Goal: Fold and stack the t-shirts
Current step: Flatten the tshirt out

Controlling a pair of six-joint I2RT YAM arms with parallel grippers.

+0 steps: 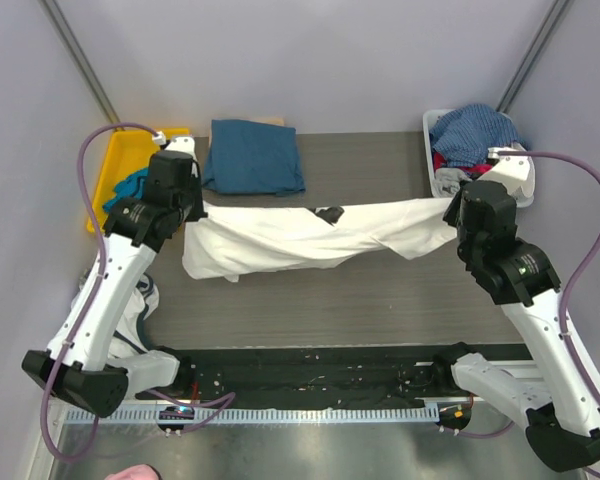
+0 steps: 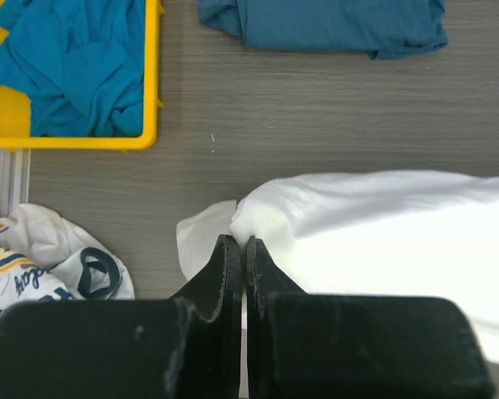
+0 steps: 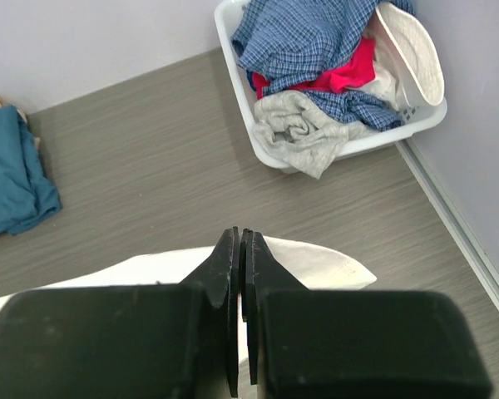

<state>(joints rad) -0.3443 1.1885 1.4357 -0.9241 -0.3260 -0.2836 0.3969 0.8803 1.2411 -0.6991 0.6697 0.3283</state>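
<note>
The white t-shirt [image 1: 300,238] with a black mark [image 1: 329,213] is stretched between both grippers above the table. My left gripper [image 1: 192,207] is shut on its left end; in the left wrist view the jaws [image 2: 239,241] pinch white cloth [image 2: 333,216]. My right gripper [image 1: 454,212] is shut on its right end, with white cloth [image 3: 333,264] under the closed jaws [image 3: 239,234]. The dark blue t-shirt [image 1: 253,156] lies folded at the back of the table, also in the left wrist view [image 2: 333,25] and the right wrist view [image 3: 8,170].
A yellow bin [image 1: 113,170] with blue cloth [image 2: 75,66] stands at the back left. A white basket [image 3: 333,145] of mixed clothes [image 1: 475,135] stands at the back right. A white printed garment [image 2: 41,262] lies at the table's left edge.
</note>
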